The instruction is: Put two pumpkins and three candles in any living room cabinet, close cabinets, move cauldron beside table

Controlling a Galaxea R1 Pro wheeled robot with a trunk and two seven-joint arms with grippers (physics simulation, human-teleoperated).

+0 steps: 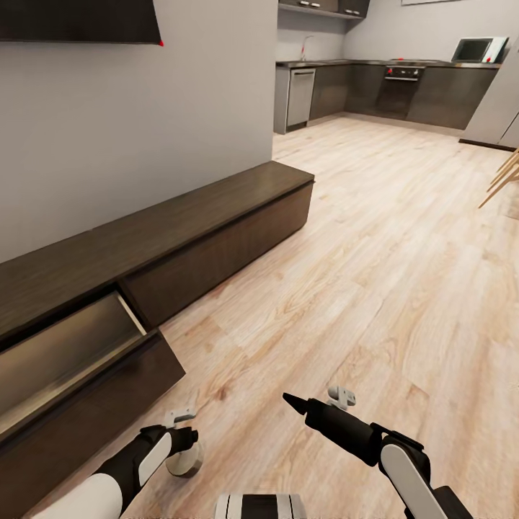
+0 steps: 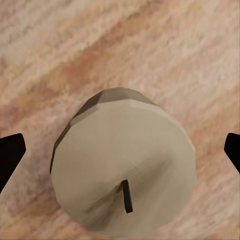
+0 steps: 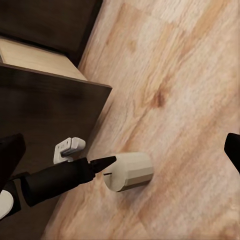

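While the candle [image 2: 122, 167] stands upright on the wooden floor [image 1: 346, 288], near the cabinet's open drawer [image 1: 65, 353], the left gripper [image 2: 120, 150] fingers are spread around it; rigid, light, smooth—its sides should be gripped mid-height.

My left wrist camera looks straight down on a candle [image 2: 122, 170] standing upright on the wood floor [image 2: 60, 45]. Its pale beige top faces me, with a short dark wick [image 2: 127, 196] off centre. My two dark fingertips [image 2: 10, 157] sit wide apart on either side, neither touching the candle
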